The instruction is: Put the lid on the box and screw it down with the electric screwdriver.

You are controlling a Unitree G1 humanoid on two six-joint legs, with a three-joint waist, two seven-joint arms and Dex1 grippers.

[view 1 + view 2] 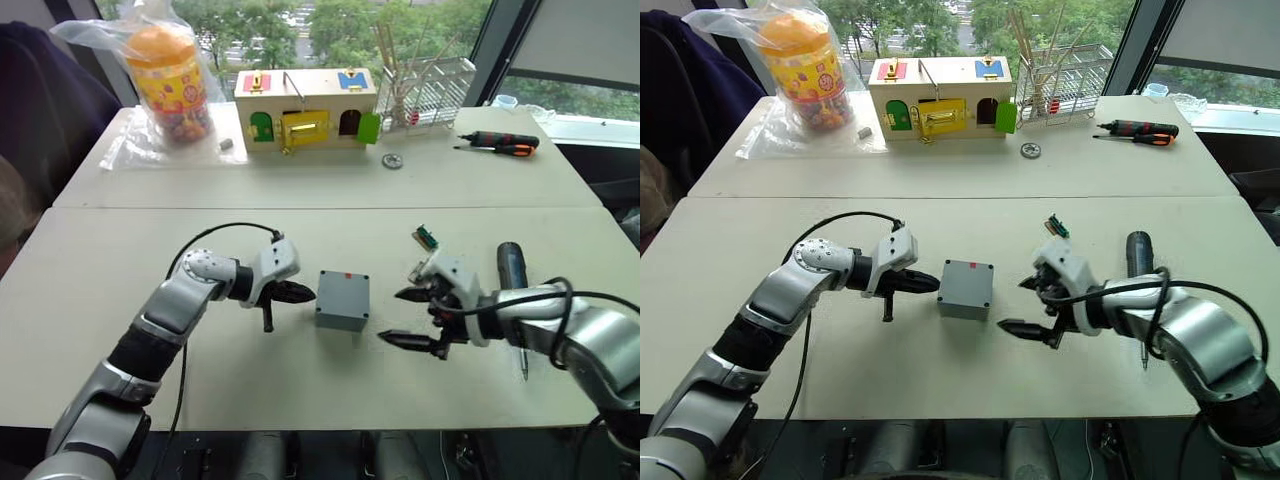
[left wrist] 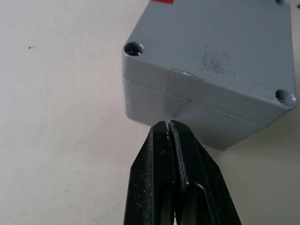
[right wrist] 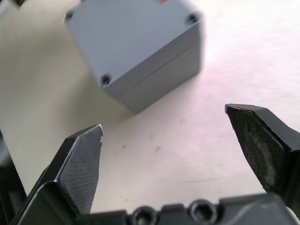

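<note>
The grey box stands at the middle of the near table with a red mark on its far edge. The lid sits on top of it, a seam showing between them and empty screw holes at its corners. My left gripper is shut on nothing, its tip right at the box's left side just below the seam; I cannot tell if it touches. On the box's right my right gripper stands open and empty, a short gap away. The electric screwdriver lies on the table behind my right forearm.
On the far table stand a wooden box with coloured doors, a bagged candy jar, a wire rack, an orange-and-black hand screwdriver and a small metal gear. A small green part lies near my right gripper.
</note>
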